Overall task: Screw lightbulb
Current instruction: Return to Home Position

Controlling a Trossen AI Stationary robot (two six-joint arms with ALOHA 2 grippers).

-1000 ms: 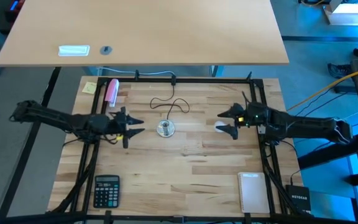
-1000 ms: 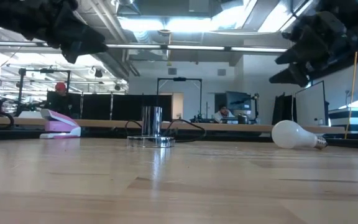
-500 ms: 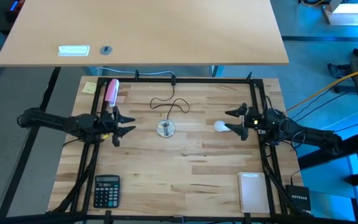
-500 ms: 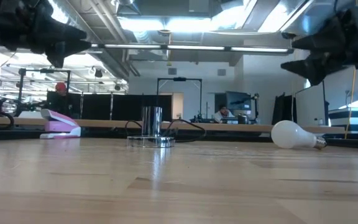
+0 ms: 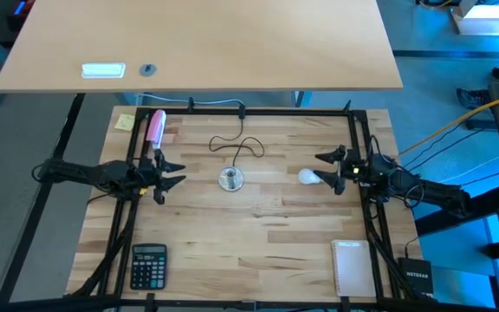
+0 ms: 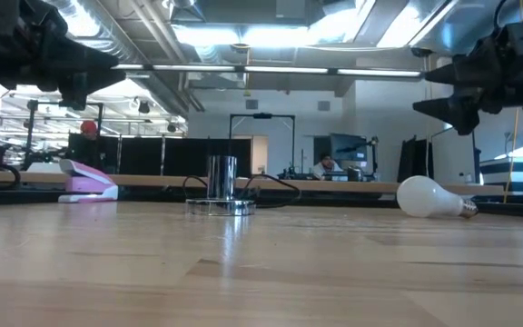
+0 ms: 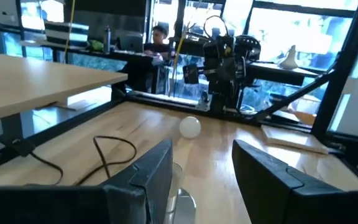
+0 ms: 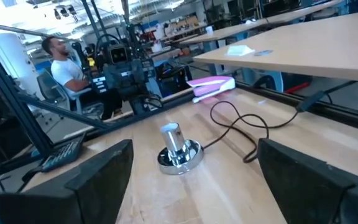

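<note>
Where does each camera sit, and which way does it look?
High view: above the table, straight down; both arms, left gripper and right gripper open.
Low view: at table-top height, level toward the room; both grippers at top corners.
Left wrist view: on the left arm, facing the right arm; own fingers show.
Right wrist view: on the right arm, facing the left arm; own fingers show.
Shared: high and low views show the lightbulb lying apart from the socket.
</note>
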